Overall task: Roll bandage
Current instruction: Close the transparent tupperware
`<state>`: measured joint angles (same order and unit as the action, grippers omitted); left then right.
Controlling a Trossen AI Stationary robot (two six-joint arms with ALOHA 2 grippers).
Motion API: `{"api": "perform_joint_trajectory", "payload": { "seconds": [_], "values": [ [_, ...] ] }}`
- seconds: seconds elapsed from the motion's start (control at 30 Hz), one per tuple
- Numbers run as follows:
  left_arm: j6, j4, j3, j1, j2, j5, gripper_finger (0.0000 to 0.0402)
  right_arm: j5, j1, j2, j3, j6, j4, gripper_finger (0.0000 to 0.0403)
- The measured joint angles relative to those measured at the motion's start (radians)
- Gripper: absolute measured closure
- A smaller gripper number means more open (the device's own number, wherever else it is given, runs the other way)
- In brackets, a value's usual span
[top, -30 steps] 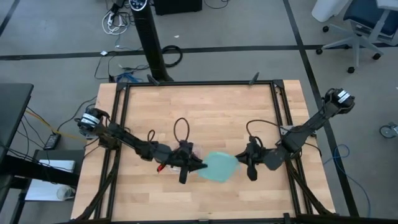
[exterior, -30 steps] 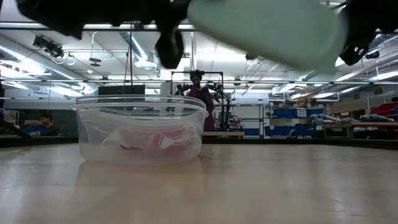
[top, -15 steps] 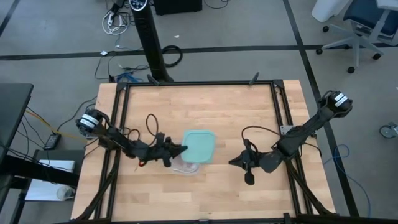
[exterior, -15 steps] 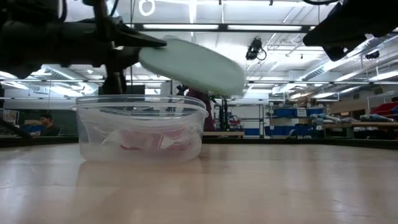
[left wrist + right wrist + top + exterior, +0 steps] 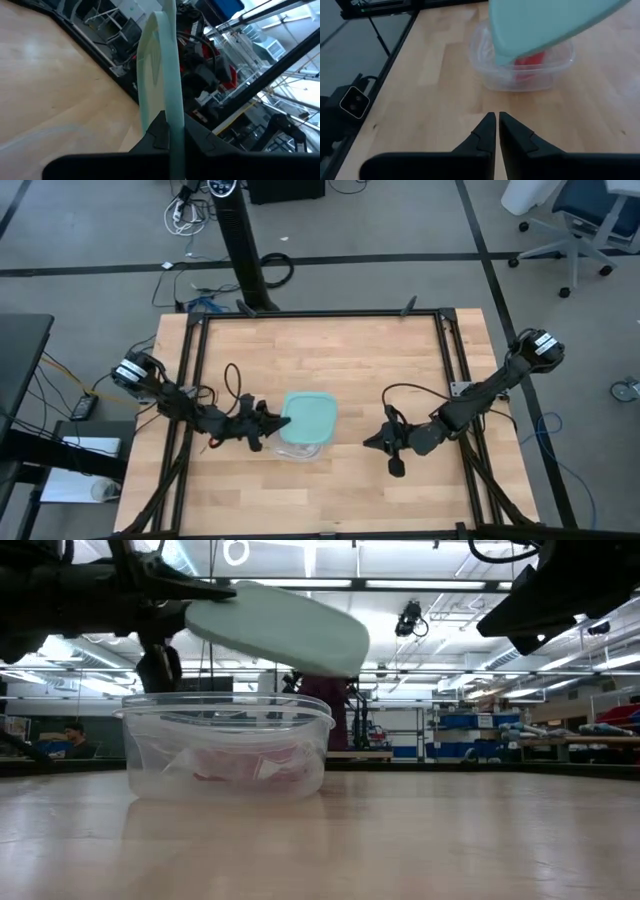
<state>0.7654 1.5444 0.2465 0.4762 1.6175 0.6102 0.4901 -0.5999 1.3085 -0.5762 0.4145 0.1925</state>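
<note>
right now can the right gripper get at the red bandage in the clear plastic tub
Probably not from above: the light-blue square lid, held by the left gripper, hovers over the clear plastic tub with the red bandage inside. The shut right gripper sits off to the side.

Bright, even overhead strip lighting; faint shadows, close objects soft in wrist views.

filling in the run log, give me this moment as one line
left gripper: shut on lid, held tilted above tub | right gripper: shut, empty, off to the side | bandage: red, inside tub | tub: not yet covered
</note>
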Motion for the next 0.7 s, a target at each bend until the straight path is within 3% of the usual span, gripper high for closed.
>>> {"api": "perform_joint_trajectory", "payload": {
  "seconds": [0.1, 0.37, 0.53, 0.7],
  "values": [
    [0.002, -0.007, -0.042, 0.018, -0.025, 0.003, 0.0384, -0.048, 0.017, 0.0, 0.0, -0.026, 0.05, 0.037],
    [0.074, 0.003, -0.134, 0.07, -0.036, -0.014, 0.0384, -0.178, 0.097, 0.109, -0.021, -0.15, 0.375, 0.0358],
    [0.084, 0.017, -0.129, 0.074, -0.046, -0.019, 0.0384, -0.123, 0.118, 0.213, -0.167, -0.253, 0.202, 0.0359],
    [0.145, 0.021, -0.121, 0.074, -0.056, -0.018, 0.0384, 0.118, 0.09, 0.298, -0.356, -0.452, -0.126, 0.036]
  ]
}}
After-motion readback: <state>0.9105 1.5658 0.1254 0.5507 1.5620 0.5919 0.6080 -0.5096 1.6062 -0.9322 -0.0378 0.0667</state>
